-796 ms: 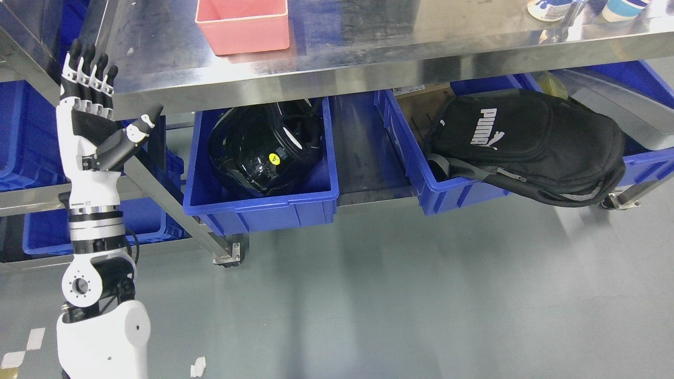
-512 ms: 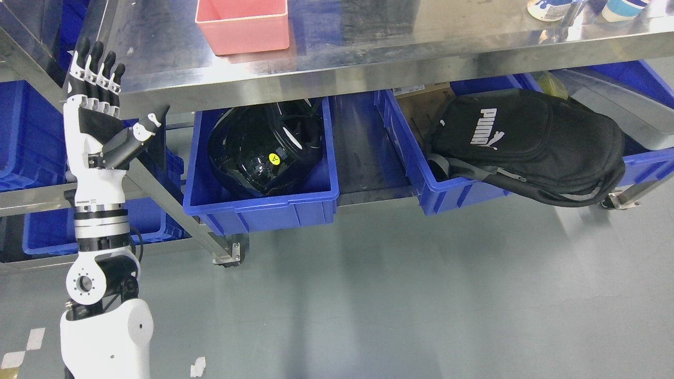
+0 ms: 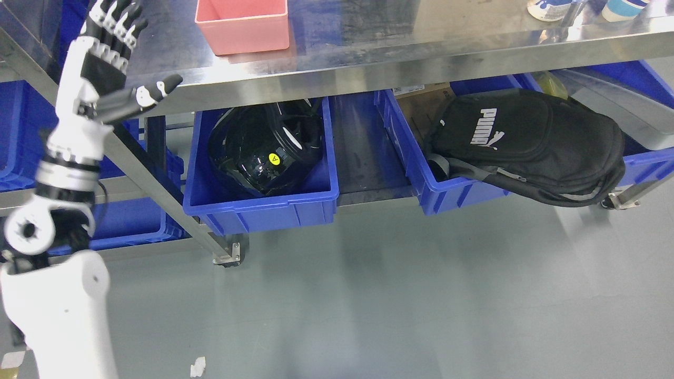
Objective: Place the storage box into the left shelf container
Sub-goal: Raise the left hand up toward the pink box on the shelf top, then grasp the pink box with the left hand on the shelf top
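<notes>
The pink storage box point(image 3: 242, 25) sits on the steel table point(image 3: 400, 37), near its front edge and well apart from the left robot hand point(image 3: 108, 58). That robot hand is raised at the table's left corner, fingers point(image 3: 117, 16) spread, thumb out, holding nothing. The box looks like thin rigid plastic, empty and light, with smooth walls that may slip; gripping over 1 rim wall seems safest. Below, a blue bin point(image 3: 260, 205) holds a black helmet point(image 3: 263, 150).

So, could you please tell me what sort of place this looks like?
Probably a workshop or storeroom: a steel table on wheels, blue bins on the shelf beneath holding a helmet and a backpack, and a plain grey floor.
</notes>
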